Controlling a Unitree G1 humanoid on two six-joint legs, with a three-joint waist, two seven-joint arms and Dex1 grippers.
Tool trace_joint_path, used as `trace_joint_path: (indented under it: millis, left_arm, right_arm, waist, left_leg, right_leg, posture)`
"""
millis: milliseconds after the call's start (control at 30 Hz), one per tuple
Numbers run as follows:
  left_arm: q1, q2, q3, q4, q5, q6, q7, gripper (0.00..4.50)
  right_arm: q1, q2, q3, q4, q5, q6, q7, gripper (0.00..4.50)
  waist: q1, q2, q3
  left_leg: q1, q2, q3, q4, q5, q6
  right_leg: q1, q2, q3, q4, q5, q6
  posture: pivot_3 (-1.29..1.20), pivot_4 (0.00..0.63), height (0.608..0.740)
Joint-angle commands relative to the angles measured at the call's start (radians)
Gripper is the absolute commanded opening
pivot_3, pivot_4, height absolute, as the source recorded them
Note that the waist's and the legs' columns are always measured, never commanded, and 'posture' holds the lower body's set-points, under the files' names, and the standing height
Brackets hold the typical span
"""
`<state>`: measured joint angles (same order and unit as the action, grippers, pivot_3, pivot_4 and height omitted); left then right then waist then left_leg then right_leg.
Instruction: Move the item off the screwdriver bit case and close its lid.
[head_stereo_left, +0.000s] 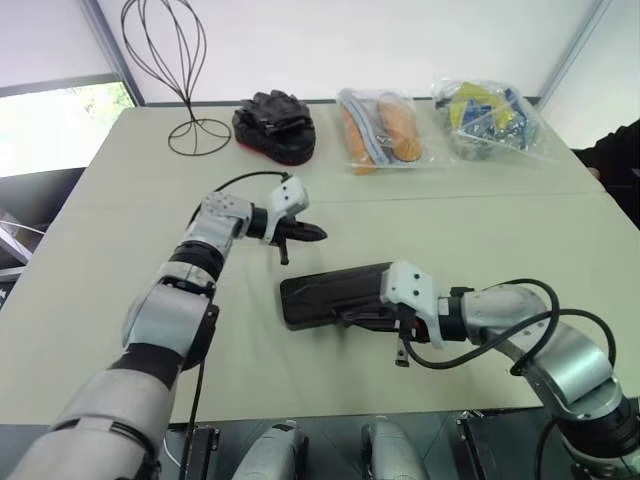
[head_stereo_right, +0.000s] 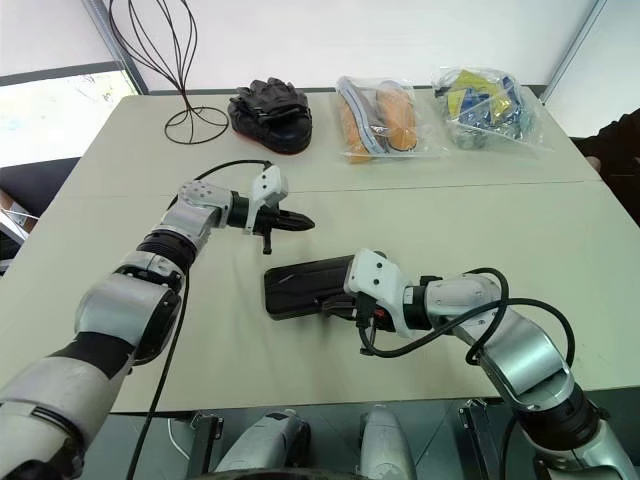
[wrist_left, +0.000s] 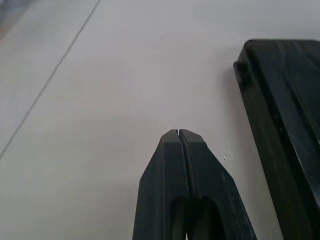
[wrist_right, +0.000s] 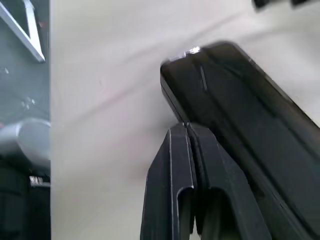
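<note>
Right gripper, nearest: its 2 black fingers pressed together at the near long edge of the flat dark rectangular screwdriver bit case, which lies mid-table with its smoky-brown lid down. Left gripper, farther left: fingers together, empty, just beyond the case.
</note>
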<state>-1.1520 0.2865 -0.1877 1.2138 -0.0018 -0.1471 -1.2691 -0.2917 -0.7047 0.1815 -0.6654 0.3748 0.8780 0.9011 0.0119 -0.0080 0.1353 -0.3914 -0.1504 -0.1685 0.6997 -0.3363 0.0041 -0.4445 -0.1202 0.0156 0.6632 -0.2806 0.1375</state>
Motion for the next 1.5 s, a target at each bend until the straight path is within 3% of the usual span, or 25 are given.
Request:
trace_joint_path:
  millis: [33,300,467,767,1033,1500]
  left_arm:
    - [-0.018,-0.016,0.006,0.002,0.024,-0.036,-0.005,0.0]
    - [-0.002,-0.048,0.013,-0.003,0.042,-0.044,-0.027,0.0]
    - [0.022,-0.049,-0.012,-0.008,0.071,-0.053,-0.061,0.0]
    - [0.05,-0.044,-0.065,0.009,0.167,-0.126,-0.011,0.0]
    - [0.058,-0.075,-0.058,0.011,0.16,-0.134,-0.033,0.0]
    - [0.123,-0.089,-0.092,-0.047,0.165,-0.147,-0.163,0.0]
  right_arm:
    - [0.008,-0.01,0.035,0.013,-0.026,-0.034,-0.027,0.05]
    - [0.021,-0.039,0.163,0.2,-0.17,-0.193,-0.042,0.05]
    - [0.014,-0.018,0.172,0.268,-0.205,-0.245,-0.05,0.05]
    - [-0.012,0.03,0.132,0.21,-0.173,-0.186,-0.071,0.05]
    - [-0.023,0.053,0.146,0.17,-0.169,-0.134,-0.093,0.05]
    - [-0.056,0.046,0.179,0.354,-0.266,-0.217,-0.136,0.05]
  waist:
    - [0.0,0.0,0.0]
    - [-0.003,0.0,0.0]
    - [-0.008,-0.001,0.0]
    - [-0.012,-0.001,-0.001]
    - [-0.004,-0.001,-0.002]
    - [-0.015,-0.002,-0.003]
  left_leg:
    - [0.0,0.0,0.0,0.0,0.0,0.0]
    - [0.0,0.0,0.0,0.0,0.0,0.0]
    - [0.0,0.0,0.0,0.0,0.0,0.0]
    - [0.0,0.0,0.0,0.001,0.0,0.0]
    - [0.001,0.0,0.0,0.001,0.0,0.0]
    - [0.001,0.0,0.0,0.001,0.0,0.0]
  right_leg:
    - [0.0,0.0,0.0,0.0,0.0,0.0]
    - [0.0,0.0,0.0,0.001,0.0,0.0]
    - [0.0,0.001,0.0,0.001,0.0,0.0]
    - [0.0,0.001,0.0,0.002,0.0,0.0]
    - [0.0,0.001,0.0,0.002,0.0,0.0]
    - [0.0,0.001,0.0,0.002,0.0,0.0]
  posture:
    - [0.0,0.15,0.74]
    - [0.0,0.15,0.74]
    - [0.0,0.15,0.74]
    - [0.0,0.15,0.74]
    - [0.0,0.15,0.74]
    - [0.0,0.15,0.74]
